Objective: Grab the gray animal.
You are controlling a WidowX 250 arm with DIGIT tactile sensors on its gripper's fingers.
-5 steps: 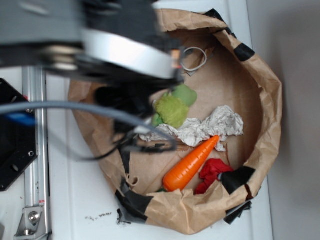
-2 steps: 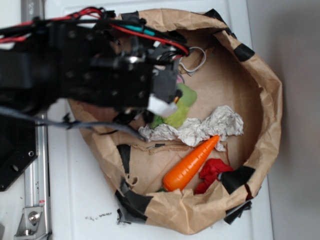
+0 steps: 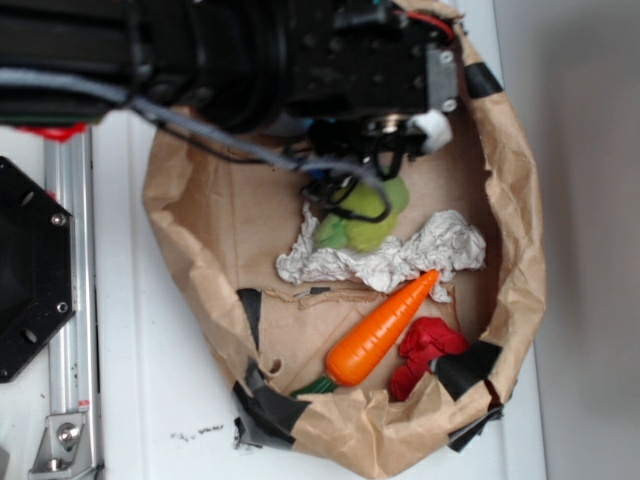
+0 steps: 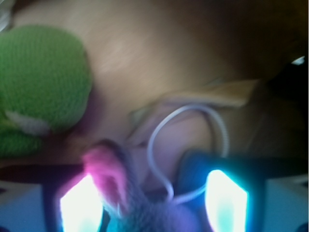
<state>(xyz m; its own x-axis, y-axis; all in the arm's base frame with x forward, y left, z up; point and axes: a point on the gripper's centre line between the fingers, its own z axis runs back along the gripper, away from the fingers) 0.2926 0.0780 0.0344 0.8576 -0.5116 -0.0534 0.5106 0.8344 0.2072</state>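
In the wrist view the gray animal (image 4: 154, 212) lies between my two glowing fingertips, its pink-lined ear (image 4: 108, 176) close against the left one. Its thin white cord loop (image 4: 190, 140) curls over the brown paper just beyond. My gripper (image 4: 153, 203) is open and straddles the toy, with a gap left on the right side. In the exterior view the arm and gripper (image 3: 385, 135) hang over the back of the paper bag (image 3: 520, 250) and hide the gray animal.
A fuzzy lime-green plush (image 3: 362, 220) (image 4: 41, 92) lies just beside the gripper. Crumpled white paper (image 3: 390, 258), an orange carrot (image 3: 382, 328) and a red cloth (image 3: 425, 345) fill the bag's front. A black plate (image 3: 30, 270) and a metal rail (image 3: 70, 330) stand left.
The arm has swung right and toward the bag's back edge. It now covers the spot where the white cord loop showed. The green plush is more exposed.
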